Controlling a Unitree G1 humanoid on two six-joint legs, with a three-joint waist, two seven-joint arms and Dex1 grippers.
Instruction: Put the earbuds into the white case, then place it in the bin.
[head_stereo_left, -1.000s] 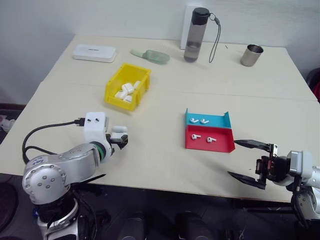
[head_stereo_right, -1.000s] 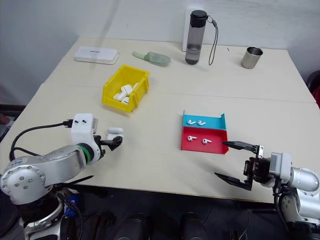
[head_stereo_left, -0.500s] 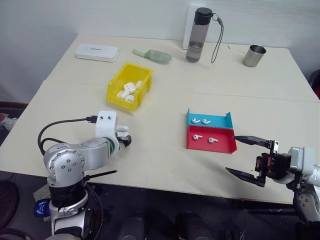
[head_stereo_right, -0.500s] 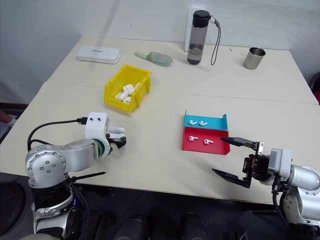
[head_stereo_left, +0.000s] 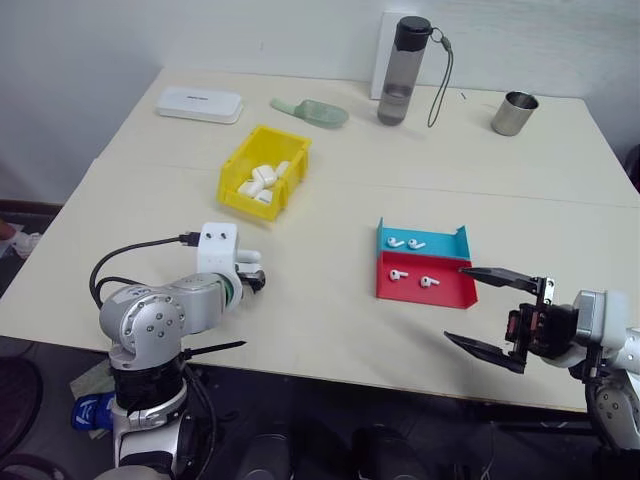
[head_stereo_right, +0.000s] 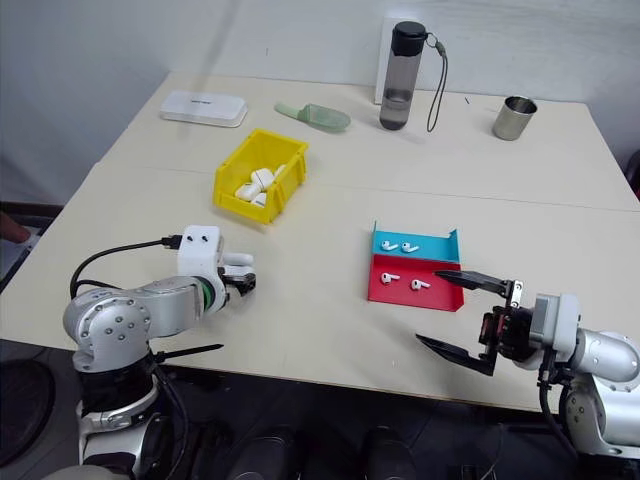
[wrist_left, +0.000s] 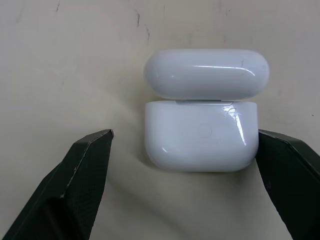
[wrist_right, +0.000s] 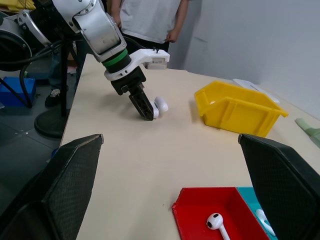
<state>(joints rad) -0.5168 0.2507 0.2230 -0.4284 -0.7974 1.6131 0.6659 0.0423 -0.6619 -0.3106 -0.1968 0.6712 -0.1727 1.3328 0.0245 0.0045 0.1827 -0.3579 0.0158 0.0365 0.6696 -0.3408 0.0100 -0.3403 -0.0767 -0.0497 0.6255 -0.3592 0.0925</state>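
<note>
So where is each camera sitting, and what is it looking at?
Head views: on the head, looking down over the table, both arms showing.
Left wrist view: on the left arm, facing the white case between open fingers.
Right wrist view: on the right arm, facing the left gripper, with open fingers.
Both wrist views share the case.

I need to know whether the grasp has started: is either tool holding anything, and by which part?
Nothing is held. The left tool stands open around the white case on the table; the right tool hangs open, empty.
</note>
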